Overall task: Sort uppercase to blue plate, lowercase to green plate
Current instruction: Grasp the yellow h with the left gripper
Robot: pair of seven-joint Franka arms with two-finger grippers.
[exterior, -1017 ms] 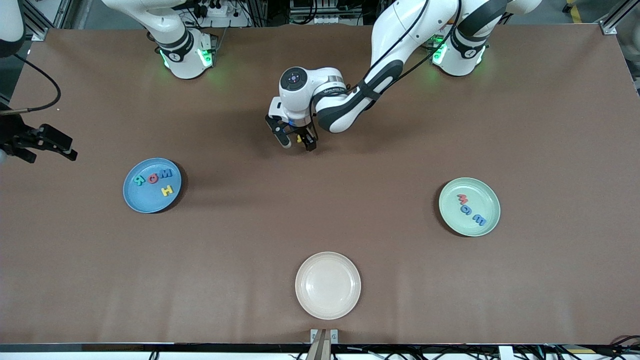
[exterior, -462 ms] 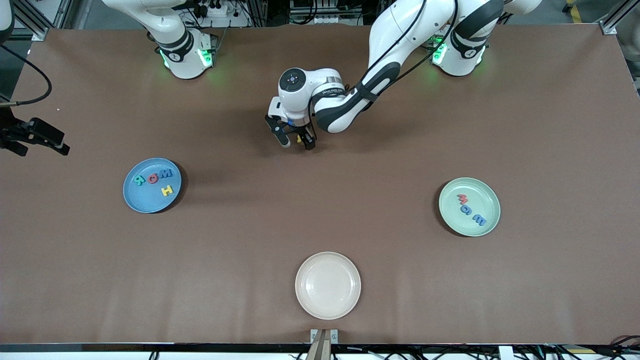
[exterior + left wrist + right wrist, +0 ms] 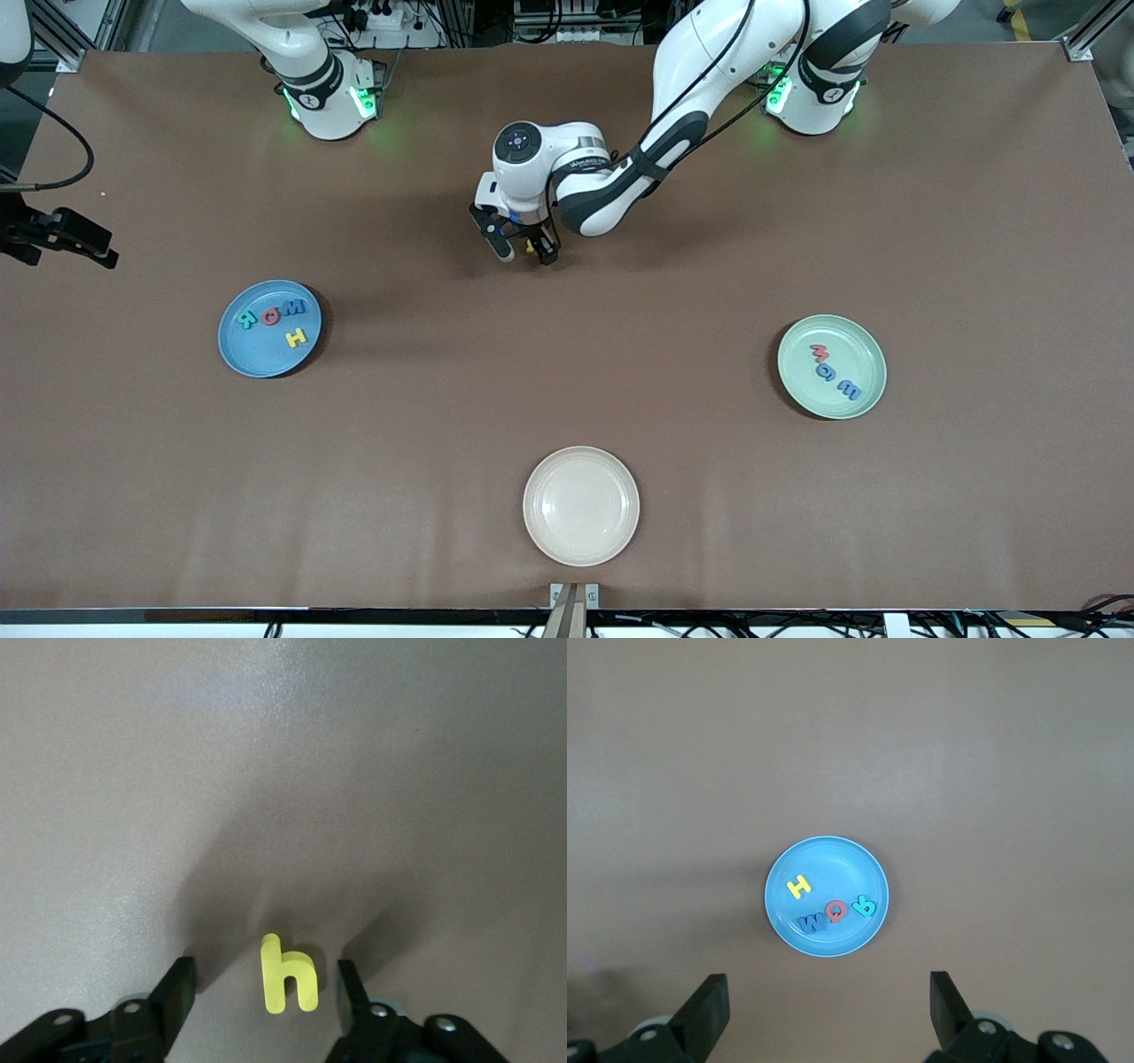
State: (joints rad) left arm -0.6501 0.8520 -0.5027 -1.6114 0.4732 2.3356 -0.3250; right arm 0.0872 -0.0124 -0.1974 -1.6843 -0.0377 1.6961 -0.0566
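Note:
A yellow lowercase h (image 3: 289,975) lies flat on the brown table between the bases' side and the middle. My left gripper (image 3: 523,251) is down around it, one finger on either side, with a gap between each finger (image 3: 180,981) and the letter; it is open. The blue plate (image 3: 257,359) holds the uppercase letters: teal R (image 3: 246,320), red Q (image 3: 270,314), blue W (image 3: 293,308), yellow H (image 3: 296,337). Three lowercase letters (image 3: 826,372) lie on the green plate (image 3: 864,354). My right gripper (image 3: 71,257) hangs open at the table's edge at the right arm's end; its wrist view shows the blue plate (image 3: 833,870).
A cream plate (image 3: 580,505) with nothing on it sits near the table's front edge, midway between the two ends. Bare brown tabletop lies between the three plates.
The left gripper's fingers have drawn closer together around the yellow h. The right gripper has drifted toward the table's edge and slightly toward the bases.

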